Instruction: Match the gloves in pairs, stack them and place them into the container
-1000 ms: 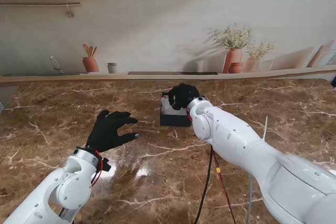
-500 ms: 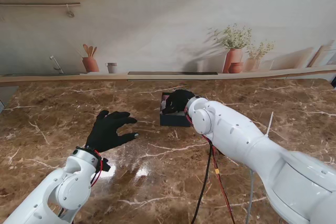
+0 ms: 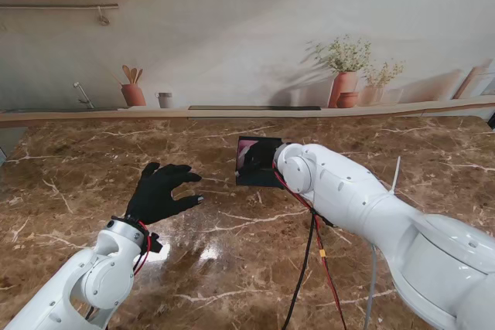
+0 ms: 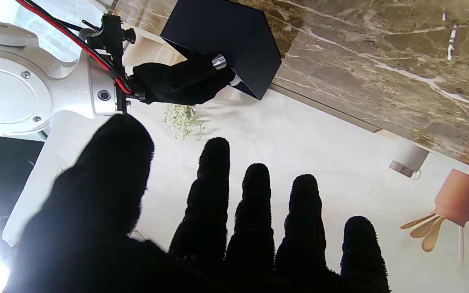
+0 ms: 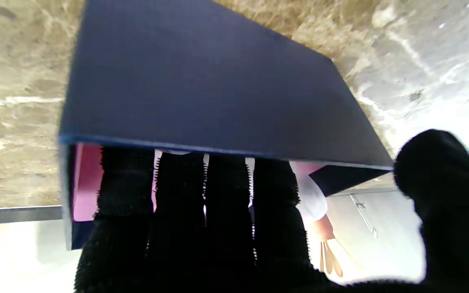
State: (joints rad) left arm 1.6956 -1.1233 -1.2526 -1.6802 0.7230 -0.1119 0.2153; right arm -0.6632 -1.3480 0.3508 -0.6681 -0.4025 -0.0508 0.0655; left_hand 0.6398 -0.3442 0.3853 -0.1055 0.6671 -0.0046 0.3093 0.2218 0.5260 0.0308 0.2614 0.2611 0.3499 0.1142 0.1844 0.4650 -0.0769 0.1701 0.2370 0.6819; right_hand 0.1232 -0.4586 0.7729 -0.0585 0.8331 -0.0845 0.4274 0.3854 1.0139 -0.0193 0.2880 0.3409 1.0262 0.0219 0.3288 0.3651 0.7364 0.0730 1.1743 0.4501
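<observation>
The container [image 3: 249, 179] is a dark navy box at the table's middle, upright with its opening facing up. Pink and white glove fabric [image 5: 84, 181] shows inside it. My right hand [image 3: 261, 160], black-gloved, has four straight fingers [image 5: 193, 191] inside the box, lying over the fabric. Its thumb [image 4: 217, 62] stays outside against the box's outer wall [image 4: 222, 38]. Whether it grips the wall or only presses in is unclear. My left hand [image 3: 161, 189] hovers over the marble, left of the box and nearer to me. It is open with its fingers [image 4: 255, 211] spread, holding nothing.
Red and black cables [image 3: 309, 260] hang from the right forearm down to the near table edge. A ledge with terracotta pots [image 3: 343, 86] and a utensil jar [image 3: 133, 92] runs along the table's far side.
My right hand dropped from above the box into it, and the box stayed upright. The left hand stayed where it was.
</observation>
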